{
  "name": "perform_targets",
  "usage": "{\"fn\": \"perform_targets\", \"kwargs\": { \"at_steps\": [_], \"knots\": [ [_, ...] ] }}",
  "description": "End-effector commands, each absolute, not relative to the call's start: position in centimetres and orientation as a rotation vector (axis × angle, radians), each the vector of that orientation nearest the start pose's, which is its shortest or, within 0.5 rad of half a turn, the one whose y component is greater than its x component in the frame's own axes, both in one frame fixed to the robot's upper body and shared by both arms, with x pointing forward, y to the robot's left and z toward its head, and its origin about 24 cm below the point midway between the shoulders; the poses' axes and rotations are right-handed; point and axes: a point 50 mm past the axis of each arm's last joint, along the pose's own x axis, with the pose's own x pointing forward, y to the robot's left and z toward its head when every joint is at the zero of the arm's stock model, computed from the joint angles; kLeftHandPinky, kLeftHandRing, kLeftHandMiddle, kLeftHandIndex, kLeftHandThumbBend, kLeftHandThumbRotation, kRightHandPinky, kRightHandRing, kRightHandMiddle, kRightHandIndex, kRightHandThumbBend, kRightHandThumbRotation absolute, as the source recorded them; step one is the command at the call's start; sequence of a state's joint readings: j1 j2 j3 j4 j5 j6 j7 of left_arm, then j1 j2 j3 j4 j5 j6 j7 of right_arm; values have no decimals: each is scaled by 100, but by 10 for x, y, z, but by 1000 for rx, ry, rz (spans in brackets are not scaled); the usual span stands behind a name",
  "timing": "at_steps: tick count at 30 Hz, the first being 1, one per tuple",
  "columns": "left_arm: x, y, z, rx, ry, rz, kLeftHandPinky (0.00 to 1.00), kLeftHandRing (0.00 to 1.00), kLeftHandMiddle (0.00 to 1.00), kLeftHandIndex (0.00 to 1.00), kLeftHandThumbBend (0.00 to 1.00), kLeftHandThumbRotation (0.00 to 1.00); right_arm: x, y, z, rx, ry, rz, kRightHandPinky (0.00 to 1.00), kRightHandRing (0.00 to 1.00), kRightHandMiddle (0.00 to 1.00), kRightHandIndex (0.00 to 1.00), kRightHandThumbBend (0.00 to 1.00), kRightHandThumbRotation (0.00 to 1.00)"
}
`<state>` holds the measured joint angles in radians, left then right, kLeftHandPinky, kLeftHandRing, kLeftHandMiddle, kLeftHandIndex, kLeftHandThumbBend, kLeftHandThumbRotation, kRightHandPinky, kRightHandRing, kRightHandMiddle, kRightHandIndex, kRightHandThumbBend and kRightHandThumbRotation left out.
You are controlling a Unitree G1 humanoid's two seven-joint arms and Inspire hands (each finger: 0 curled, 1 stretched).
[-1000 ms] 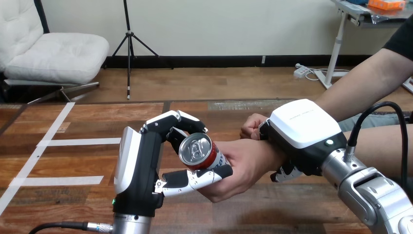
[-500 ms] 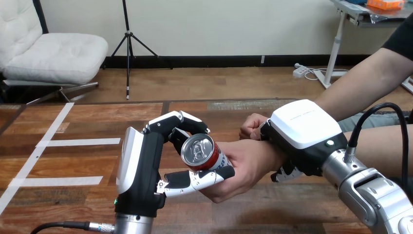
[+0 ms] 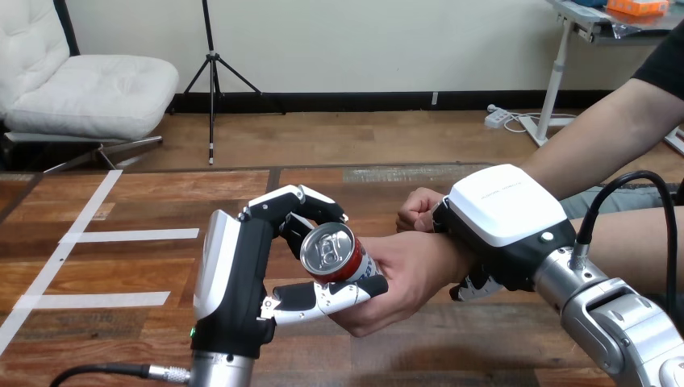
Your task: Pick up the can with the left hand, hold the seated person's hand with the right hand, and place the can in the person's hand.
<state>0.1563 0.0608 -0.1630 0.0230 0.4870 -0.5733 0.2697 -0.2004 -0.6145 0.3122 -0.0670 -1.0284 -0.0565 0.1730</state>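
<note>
While the can is tilted, left hand (image 3: 234,282), fingers (image 3: 298,200) curled round the can (image 3: 331,251) at the person's hand (image 3: 407,270); right hand (image 3: 504,214) clamped round the wrist (image 3: 461,260).

The lower body of the can (image 3: 332,251) is hidden between my left hand (image 3: 238,282) and the person's hand (image 3: 411,270) (palm contact cannot be confirmed). My right hand (image 3: 504,214) covers most of the person's wrist (image 3: 461,260) and of my own fingers curled round it. The bottom edge cuts off my forearms.
</note>
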Motion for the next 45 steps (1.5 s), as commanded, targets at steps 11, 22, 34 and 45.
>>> {"fn": "perform_targets", "kwargs": {
  "at_steps": [11,22,34,45],
  "knots": [
    [212,111,73,597,-502,-166,64,78,86,86,90,30,290,-172,113,-1714,-218,325,59,67,72,72,80,2],
    [212,112,74,611,-511,-190,98,99,99,99,99,44,290,-174,113,-1757,-201,332,74,81,84,82,81,6],
    [213,113,73,628,-521,-188,100,100,100,100,100,53,290,-174,113,-1791,-185,333,82,89,90,86,81,10],
    [213,114,73,642,-519,-175,100,100,100,100,100,57,290,-175,112,-1800,-192,326,86,92,92,88,83,11]
  ]
}}
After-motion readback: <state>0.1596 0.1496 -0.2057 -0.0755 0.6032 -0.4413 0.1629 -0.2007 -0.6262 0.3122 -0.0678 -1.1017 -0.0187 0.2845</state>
